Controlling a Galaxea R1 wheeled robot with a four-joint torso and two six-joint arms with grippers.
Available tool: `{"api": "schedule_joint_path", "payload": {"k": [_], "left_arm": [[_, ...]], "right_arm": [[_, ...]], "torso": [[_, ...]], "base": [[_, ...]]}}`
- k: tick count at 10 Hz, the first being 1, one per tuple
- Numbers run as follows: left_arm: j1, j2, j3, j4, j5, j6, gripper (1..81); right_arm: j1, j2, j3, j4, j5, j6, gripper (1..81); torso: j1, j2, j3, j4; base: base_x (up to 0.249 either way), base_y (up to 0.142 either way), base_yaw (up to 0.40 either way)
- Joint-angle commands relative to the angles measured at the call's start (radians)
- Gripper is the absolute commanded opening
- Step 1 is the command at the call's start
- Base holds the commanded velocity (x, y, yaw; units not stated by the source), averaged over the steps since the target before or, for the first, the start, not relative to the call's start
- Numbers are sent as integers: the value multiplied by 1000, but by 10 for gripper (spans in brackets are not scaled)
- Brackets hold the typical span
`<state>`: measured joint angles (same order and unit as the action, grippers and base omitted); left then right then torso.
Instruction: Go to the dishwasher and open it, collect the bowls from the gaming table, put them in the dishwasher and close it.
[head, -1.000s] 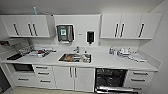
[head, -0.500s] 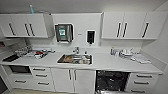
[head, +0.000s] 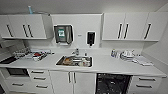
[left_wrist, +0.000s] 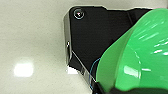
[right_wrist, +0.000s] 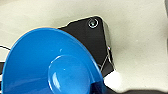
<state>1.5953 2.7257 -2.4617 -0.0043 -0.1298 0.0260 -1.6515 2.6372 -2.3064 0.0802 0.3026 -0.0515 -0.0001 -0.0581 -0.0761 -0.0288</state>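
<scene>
The dishwasher (head: 113, 83) stands open under the white counter, right of the sink; its dark inside with racks shows between the cabinet doors and a drawer stack. A bright green bowl (left_wrist: 140, 57) looms large in the left wrist view, held at its rim by my left gripper (left_wrist: 125, 90) above a pale floor. In the right wrist view a blue bowl (right_wrist: 52, 67) sits just as close, with my right gripper (right_wrist: 100, 89) shut on its edge. The gaming table is out of view.
A steel sink (head: 74, 61) with items in it lies mid-counter. Dishes (head: 127, 55) stand at the counter's right, trays and clutter (head: 32, 54) at its left. White upper cabinets (head: 125, 26), a towel dispenser (head: 63, 34) and a soap dispenser (head: 90, 38) hang above. Drawers (head: 146, 83) stand right of the dishwasher.
The whole head view has shifted slightly: the counter and the open dishwasher sit a little lower and larger, so the camera has come closer.
</scene>
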Motion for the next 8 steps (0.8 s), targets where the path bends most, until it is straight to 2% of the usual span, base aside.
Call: {"api": "schedule_joint_path", "payload": {"k": [1,4,8], "left_arm": [[-51,-26,-2,-2,39,2,10],[-51,-26,-3,0,39,2,10],[-51,-29,-2,0,39,2,10]], "right_arm": [[49,-27,1,-13,-31,1,10],[49,-26,-2,-13,-31,1,10],[49,-26,-2,-13,-31,1,10]], "torso": [[0,0,0,0],[0,0,0,0],[0,0,0,0]], "base": [[140,0,0],[141,0,0],[158,-83,0]]}}
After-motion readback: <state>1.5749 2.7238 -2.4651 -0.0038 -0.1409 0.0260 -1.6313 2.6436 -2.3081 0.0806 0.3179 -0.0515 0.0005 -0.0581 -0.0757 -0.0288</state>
